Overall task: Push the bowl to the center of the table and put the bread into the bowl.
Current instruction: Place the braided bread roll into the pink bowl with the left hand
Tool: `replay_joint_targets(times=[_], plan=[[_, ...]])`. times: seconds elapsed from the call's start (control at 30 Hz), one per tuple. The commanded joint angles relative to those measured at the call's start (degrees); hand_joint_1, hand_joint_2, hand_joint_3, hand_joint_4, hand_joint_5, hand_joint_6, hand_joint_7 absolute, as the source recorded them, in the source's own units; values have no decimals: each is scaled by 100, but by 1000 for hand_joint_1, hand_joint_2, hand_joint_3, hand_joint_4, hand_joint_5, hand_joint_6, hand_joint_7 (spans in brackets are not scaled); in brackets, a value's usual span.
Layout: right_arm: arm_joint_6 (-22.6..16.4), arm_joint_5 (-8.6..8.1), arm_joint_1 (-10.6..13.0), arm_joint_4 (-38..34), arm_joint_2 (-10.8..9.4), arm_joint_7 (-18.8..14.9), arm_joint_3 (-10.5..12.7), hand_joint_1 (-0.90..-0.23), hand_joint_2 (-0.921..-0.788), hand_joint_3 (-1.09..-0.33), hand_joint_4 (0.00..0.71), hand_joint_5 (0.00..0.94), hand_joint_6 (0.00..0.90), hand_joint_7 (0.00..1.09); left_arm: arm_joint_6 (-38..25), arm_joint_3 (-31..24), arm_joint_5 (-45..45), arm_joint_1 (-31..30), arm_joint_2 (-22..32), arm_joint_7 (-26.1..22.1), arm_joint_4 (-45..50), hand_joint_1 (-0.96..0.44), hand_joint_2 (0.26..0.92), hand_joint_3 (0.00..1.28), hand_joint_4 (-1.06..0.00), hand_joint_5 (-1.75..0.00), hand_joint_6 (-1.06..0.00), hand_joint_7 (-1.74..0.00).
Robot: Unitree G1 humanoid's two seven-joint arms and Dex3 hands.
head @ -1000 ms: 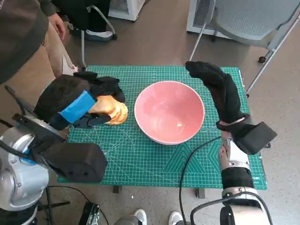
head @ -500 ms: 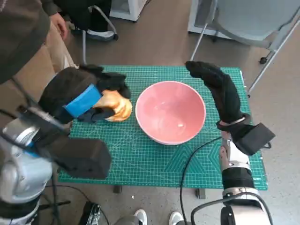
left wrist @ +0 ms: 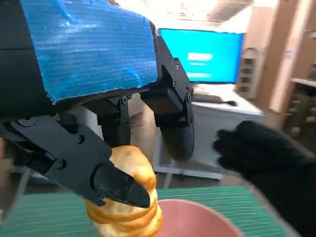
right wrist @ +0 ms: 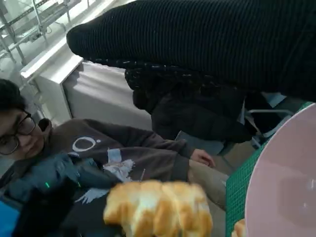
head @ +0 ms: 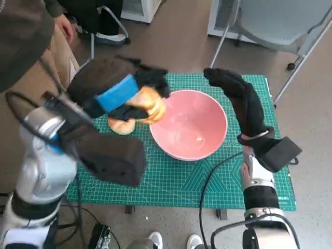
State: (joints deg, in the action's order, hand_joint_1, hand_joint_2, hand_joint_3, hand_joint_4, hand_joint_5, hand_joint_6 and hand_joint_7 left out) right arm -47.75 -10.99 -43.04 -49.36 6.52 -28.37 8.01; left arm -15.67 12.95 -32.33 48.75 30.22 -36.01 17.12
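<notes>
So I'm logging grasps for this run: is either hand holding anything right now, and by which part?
The left hand holds the bread by its upper part, fingers wrapped over its top. The right hand holds nothing.

My table [head: 228,197] is small and stands on a grey floor [head: 176,41]; a green cutting mat [head: 181,179] covers its top; on the mat sits the pink bowl [head: 189,124], near the middle; just beside its rim lies a bread piece [head: 120,126].
</notes>
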Motion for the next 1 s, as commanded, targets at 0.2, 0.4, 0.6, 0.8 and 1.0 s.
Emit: replay_joint_targets(times=[0.2,0.4,0.6,0.8,1.0], plan=[[-16,110,245,-58,45,173,-14,-706,-921,-820,142,0,-1,425,650,288,147,620,-408,261,-1101,2,892,32,-818,-1085,-710,-1017],[-53,173,269,-91,74,285,-9,-713,-921,-819,142,0,-1,423,749,570,-20,1009,-683,294,-1767,2,912,32,-750,-1199,-696,-996],[-67,209,335,-52,90,373,5,-714,-921,-819,142,0,-1,422,888,797,-58,1397,-969,359,-2601,2,877,131,-673,-1344,-710,-936],[-54,213,393,9,99,421,10,-715,-921,-819,142,0,-1,421,878,907,-106,1622,-1175,359,-3225,1,774,339,-666,-1361,-671,-1018],[4,201,430,85,117,464,20,-714,-921,-820,141,0,-1,421,1068,881,-54,1647,-1321,580,-3555,1,887,134,-666,-1301,-656,-1034]])
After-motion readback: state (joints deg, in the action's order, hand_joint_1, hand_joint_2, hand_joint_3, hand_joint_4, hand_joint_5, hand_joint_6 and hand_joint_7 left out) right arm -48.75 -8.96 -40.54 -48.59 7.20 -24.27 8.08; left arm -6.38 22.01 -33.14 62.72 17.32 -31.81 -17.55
